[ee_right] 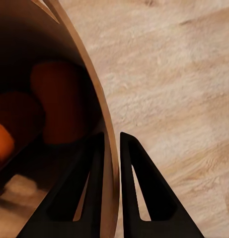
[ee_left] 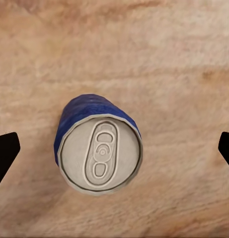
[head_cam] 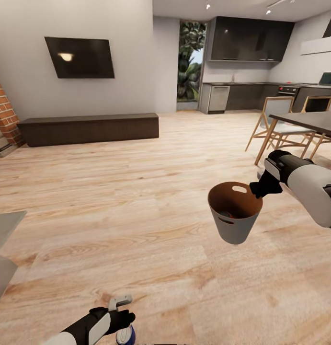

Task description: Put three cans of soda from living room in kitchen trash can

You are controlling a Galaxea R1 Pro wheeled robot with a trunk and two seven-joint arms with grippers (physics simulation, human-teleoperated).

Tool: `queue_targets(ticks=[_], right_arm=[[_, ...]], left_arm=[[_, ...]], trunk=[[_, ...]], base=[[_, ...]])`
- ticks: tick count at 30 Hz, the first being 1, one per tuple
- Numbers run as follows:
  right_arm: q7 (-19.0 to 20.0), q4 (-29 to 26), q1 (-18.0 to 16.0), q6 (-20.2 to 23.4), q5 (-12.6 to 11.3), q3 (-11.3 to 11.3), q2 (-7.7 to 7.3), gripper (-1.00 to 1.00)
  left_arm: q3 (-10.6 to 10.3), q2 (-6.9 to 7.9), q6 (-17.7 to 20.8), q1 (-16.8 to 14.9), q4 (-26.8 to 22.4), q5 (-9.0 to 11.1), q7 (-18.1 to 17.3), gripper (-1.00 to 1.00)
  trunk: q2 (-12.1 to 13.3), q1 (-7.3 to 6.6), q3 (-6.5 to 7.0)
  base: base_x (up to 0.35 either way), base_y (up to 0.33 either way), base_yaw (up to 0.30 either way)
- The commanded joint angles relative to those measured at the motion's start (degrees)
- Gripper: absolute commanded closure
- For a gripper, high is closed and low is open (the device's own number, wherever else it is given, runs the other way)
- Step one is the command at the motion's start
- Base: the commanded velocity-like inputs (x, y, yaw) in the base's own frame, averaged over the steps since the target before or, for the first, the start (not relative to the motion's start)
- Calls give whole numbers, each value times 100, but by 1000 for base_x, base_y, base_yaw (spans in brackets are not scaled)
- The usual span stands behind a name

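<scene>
Head view is showing the right gripper (head_cam: pixel 259 190) pinching the copper-brown bin (head_cam: pixel 234 211) by its thin rim, risking slippage, while the left gripper (ee_left: pixel 114 148) is hanging spread around a blue can (ee_left: pixel 98 148).

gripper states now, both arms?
Left gripper: open, fingers wide apart either side of an upright blue drink can with a silver top, not touching it.
Right gripper: closed on the wall of the copper-brown round bin.

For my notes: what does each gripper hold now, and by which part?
The right gripper pinches the bin by its rim wall. The left gripper is open around a blue can, not gripping it.
</scene>
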Motion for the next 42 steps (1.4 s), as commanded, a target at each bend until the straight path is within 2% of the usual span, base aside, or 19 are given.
queue_targets(ticks=[1,12,20,30,37,42], right_arm=[[16,-3,-4,4,-71,-56,1,100],[16,-3,-3,4,-71,-38,-5,100],[16,-3,2,4,-78,254,13,100],[16,-3,0,4,-78,293,31,100],[16,-3,2,4,-76,303,31,100],[16,-3,2,4,-76,309,26,100]], left_arm=[[0,0,-6,0,0,1,0,-100],[0,0,-125,0,0,-1,0,-100],[-4,0,-294,0,0,-7,3,-100],[-9,0,-491,0,0,-36,8,-100],[-17,-4,-659,0,0,-55,8,-100],[-18,-8,-806,0,0,-56,8,-100]], trunk=[[-3,1,-22],[-17,29,-265],[-28,50,-443],[-28,50,-443],[-37,68,-598],[-37,68,-598]], base=[[0,0,0],[0,0,0],[0,0,0],[0,0,0],[0,0,0],[0,0,0]])
